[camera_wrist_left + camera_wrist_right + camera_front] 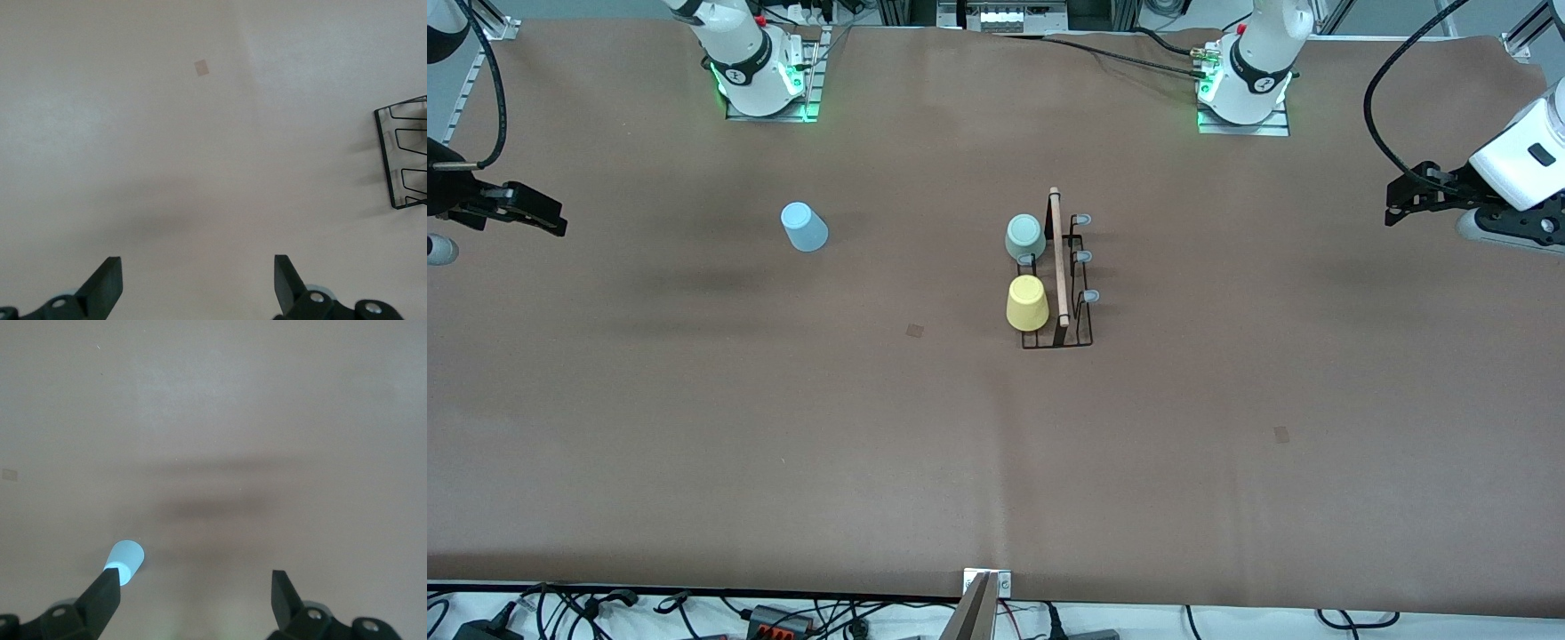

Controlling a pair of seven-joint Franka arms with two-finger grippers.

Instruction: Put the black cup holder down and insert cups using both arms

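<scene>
Nearest the front camera of the task's things, the small tapered yellow plastic tumbler (1028, 303) sits mouth-down over a peg on the thin black wire cup holder with its light wooden top rod (1059, 258), which stands mid-table with its length running away from the camera. Inverted on a peg, a cup is kept from rolling, which seems the reason for that pose. Just farther along the same side, the pale mint green tumbler (1025, 236) sits the same way; whether each is fully seated on its peg is hard to judge from this height. The three pale-tipped pegs on the side toward the left arm's end stand bare.

Well apart from the holder, toward the right arm's end of the brown-covered table (694, 427), the light blue tumbler (805, 228) rests upside down on the bare surface, so by my reading one cup remains to be inserted.

The right gripper (195, 595) hangs over the table at its own end, fingers spread wide and empty, the blue tumbler showing by one fingertip. The left gripper (198, 280) hangs over its end, equally spread and empty, only a corner of the holder in its view.
</scene>
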